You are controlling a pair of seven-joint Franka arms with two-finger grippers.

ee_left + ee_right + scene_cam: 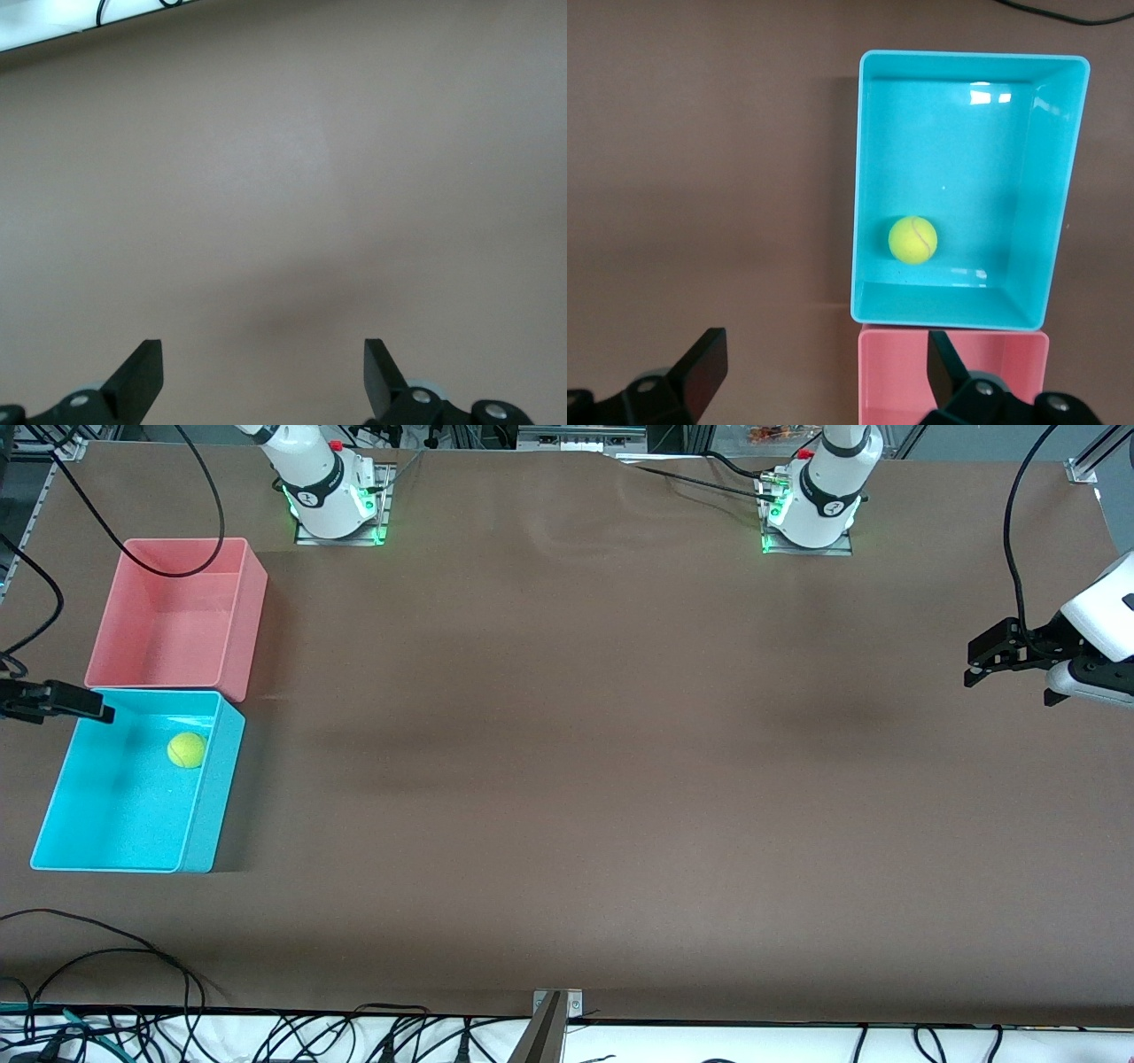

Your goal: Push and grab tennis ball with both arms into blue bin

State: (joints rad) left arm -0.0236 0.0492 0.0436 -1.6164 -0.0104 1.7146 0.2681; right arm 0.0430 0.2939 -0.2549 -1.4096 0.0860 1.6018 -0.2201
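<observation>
Front view: tennis ball [187,749] lies on the floor of the blue bin [202,815], in the half nearer the pink bin [250,622] and close to the wall that faces the middle of the surface [567,779]. The two bins stand wall to wall at the right arm's end, the blue one nearer the front camera. Right end effector [89,707] shows only as a dark tip at the picture's edge, over the blue bin's rim on the pink-bin side. Left end effector [979,662] hangs over bare brown cloth at the left arm's end, well apart from everything; its arm waits.

Left wrist view: left end effector [263,376], jaws spread wide, nothing between them. Only bare surface below (one faint shadow, nothing else).

Right wrist view: right end effector [827,372], jaws likewise released and empty. The blue bin [861,177] is seen whole from above, the tennis ball [912,240] resting inside near the wall that meets the pink bin [895,372]. The ball touches no finger.

Judgement: the drop-in step looks done, as the ball is contained and both end effectors are free. What remains is probably only clearing off. The next move calls for lifting the right arm straight away from the bin without clipping its rim (a nudge could shift the tub).
</observation>
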